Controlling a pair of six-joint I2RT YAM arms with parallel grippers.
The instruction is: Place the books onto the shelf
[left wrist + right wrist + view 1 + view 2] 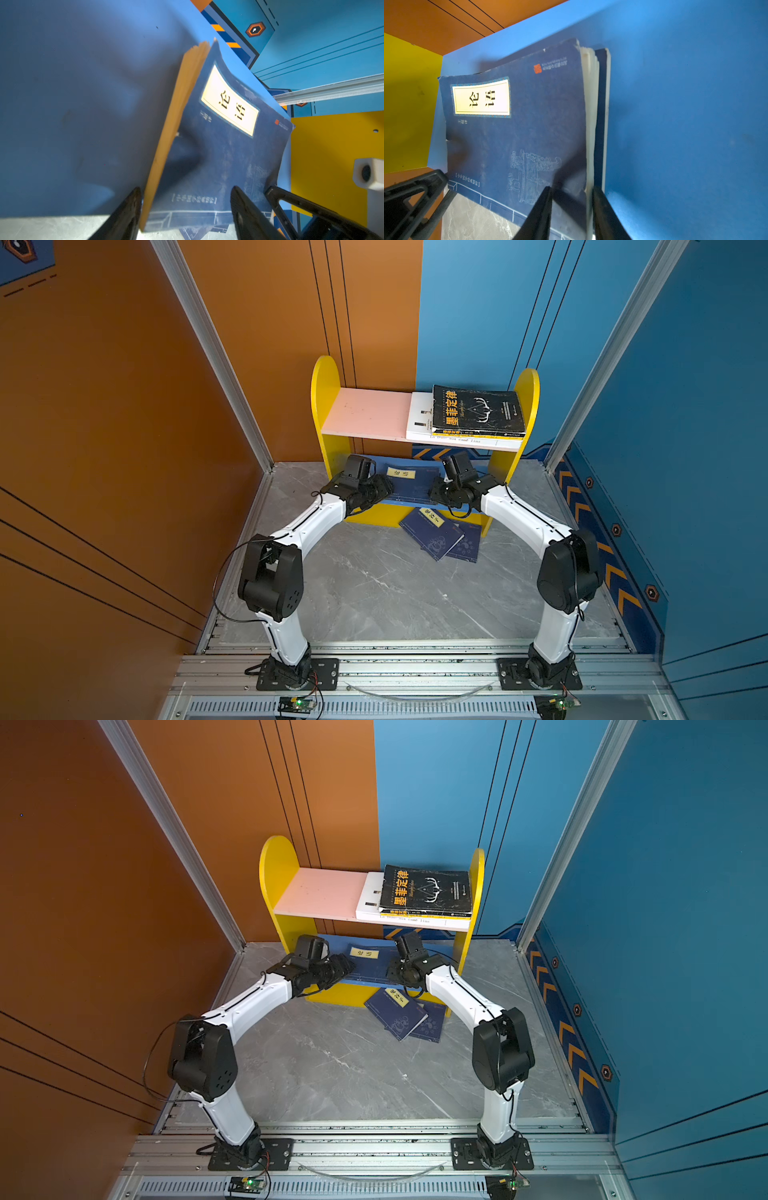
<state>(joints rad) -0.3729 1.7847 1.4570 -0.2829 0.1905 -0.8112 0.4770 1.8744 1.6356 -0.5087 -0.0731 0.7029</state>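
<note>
In a top view the shelf (284, 886) is standing against the back wall on the grey floor (353, 1073). A black book (428, 890) is lying flat on a white book (369, 903), both sitting at the right end of the pink upper board (320, 892). A navy book (374, 967) is resting on the blue lower board (440, 949), its yellow label facing up. The left gripper (345, 966) and the right gripper (390, 970) are reaching in at its two ends, their jaws showing too little here to read. Two more navy books (397, 1015) are lying overlapped on the floor, just in front of the yellow base strip (345, 996).
</note>
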